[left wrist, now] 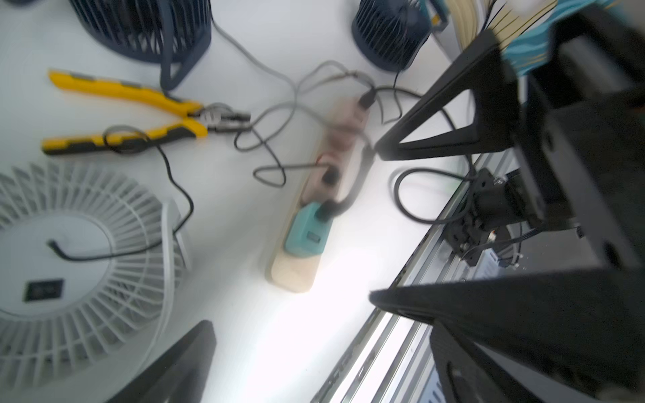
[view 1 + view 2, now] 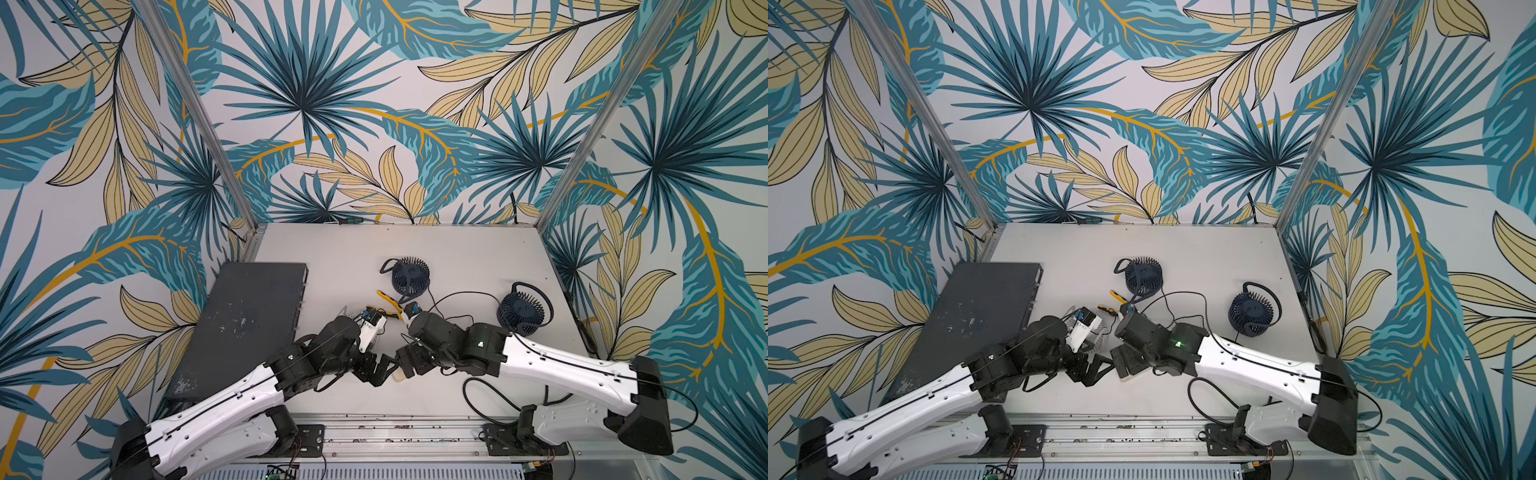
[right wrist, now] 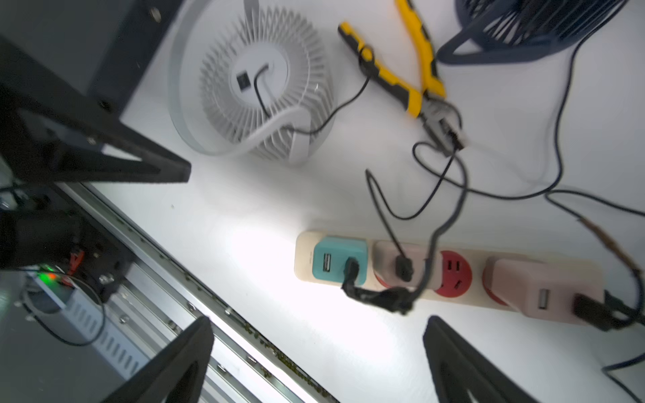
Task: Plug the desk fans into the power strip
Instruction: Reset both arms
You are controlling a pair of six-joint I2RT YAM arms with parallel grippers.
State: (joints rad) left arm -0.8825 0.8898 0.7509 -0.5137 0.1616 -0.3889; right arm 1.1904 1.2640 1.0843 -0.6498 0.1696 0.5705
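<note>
the strip [image 3: 453,275] lies flat on the tabletop [image 3: 244,216] by the front rail, under both claws. a teal adapter [image 3: 340,261] sits in its end socket with a black plug in it (two pink adapters fill others, one red socket is bare). left claw [image 1: 291,310] and right claw [image 3: 319,321] hang above, each spread wide, pinching nothing. a white fan [image 3: 251,83] and yellow pliers [image 3: 401,76] lie near.
</note>
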